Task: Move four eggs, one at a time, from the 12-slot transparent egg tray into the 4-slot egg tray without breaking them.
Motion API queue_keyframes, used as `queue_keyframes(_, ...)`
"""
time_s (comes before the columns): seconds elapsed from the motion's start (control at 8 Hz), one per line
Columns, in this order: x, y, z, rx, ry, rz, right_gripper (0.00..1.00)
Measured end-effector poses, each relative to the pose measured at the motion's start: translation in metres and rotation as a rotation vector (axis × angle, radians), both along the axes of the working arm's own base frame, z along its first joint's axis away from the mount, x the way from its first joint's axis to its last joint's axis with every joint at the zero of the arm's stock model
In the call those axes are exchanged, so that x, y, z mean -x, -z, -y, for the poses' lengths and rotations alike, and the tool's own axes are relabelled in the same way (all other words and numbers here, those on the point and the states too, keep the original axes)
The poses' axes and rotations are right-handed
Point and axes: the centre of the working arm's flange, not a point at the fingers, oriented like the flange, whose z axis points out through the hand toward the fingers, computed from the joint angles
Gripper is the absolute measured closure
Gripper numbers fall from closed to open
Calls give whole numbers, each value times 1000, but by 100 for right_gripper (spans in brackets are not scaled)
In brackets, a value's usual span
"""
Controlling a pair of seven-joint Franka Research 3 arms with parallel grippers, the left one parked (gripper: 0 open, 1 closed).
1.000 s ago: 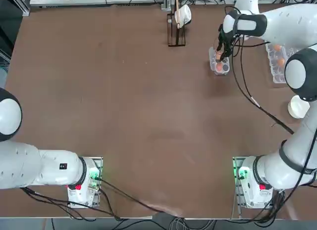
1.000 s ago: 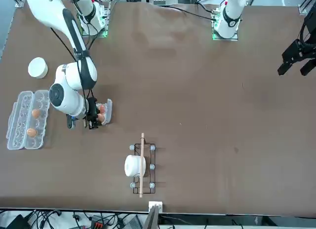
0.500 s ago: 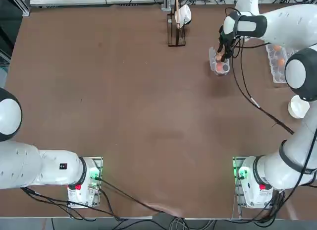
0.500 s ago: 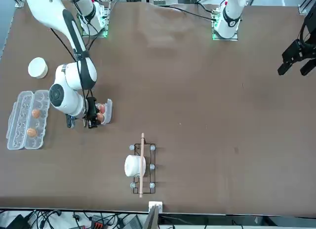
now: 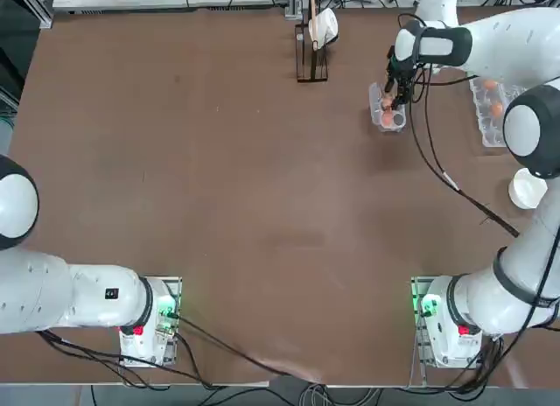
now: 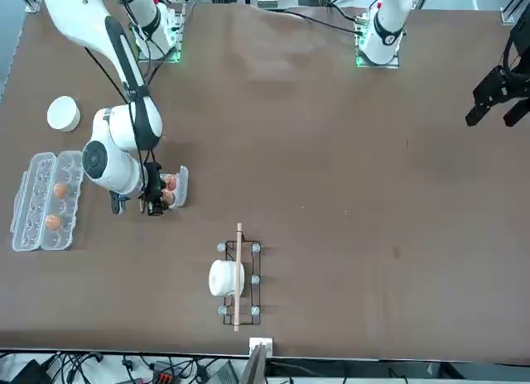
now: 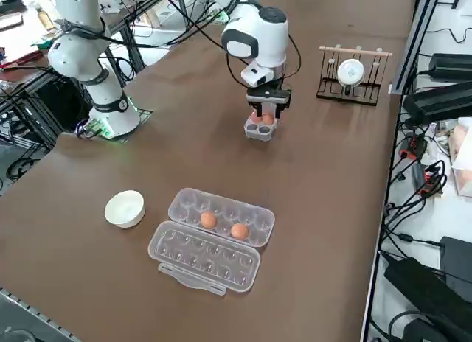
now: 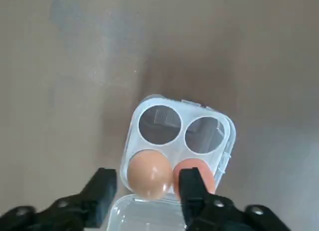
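Reaches far across the table, white right arm [image 5: 490, 38] bent over at the wrist. Points its black two-finger right gripper [image 8: 147, 187] straight down (fingers [image 8: 103, 190] parted, clamping nothing).

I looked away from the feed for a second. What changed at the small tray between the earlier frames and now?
The right gripper has opened over the 4-slot egg tray, letting go of the egg now resting in a cup between its fingers; a second egg sits beside it. The arm barely shifted. Two eggs are unmoved in the 12-slot transparent egg tray.
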Motion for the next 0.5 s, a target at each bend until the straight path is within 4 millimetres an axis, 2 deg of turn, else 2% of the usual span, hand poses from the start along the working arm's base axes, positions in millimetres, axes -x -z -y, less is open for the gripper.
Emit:
queue_keyframes(0.12,-1,-2,1,0,1,3,1)
queue_keyframes(0.38,-4,-12,3,0,4,13,0)
queue_keyframes(0.5,-9,-25,10,8,4,19,0)
